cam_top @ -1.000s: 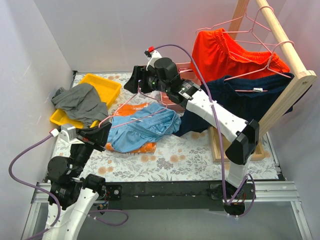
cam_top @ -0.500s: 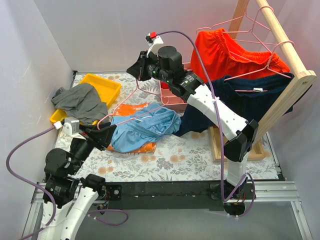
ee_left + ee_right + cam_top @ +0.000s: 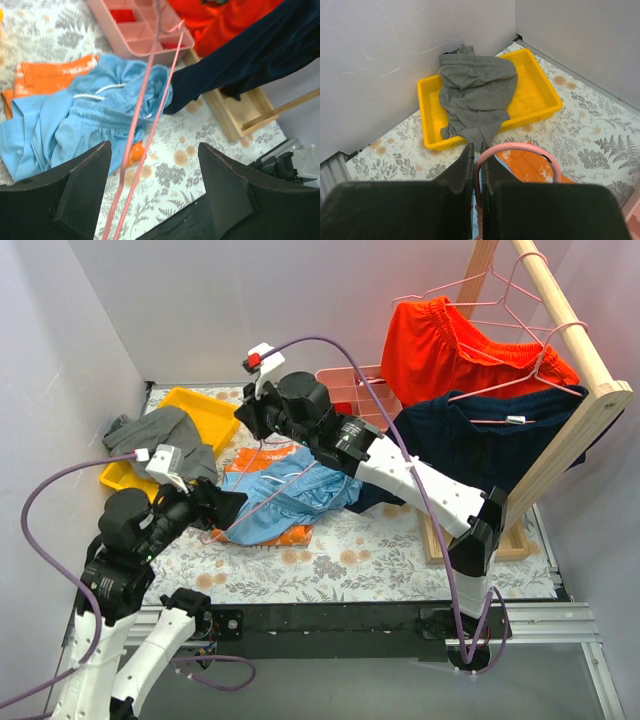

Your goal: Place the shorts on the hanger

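Step in hand looks like regripping the hanger in the air: the right gripper (image 3: 477, 161) is pinched tight on the hook of the hanger (image 3: 515, 145), holding it up at a slant so the frame runs down over the shorts (image 3: 287, 502). Those lie bunched on the table, partly on top of the orange cloth (image 3: 47, 75). The left gripper (image 3: 152, 150) is spread wide with nothing in it, and both hanger wires pass between its fingers. After that I'd hold the right steady, bring the left down on the gathered waistband only, not the wire, and slide the fabric up the bar slowly so the thin wire doesn't twist in the pinch.
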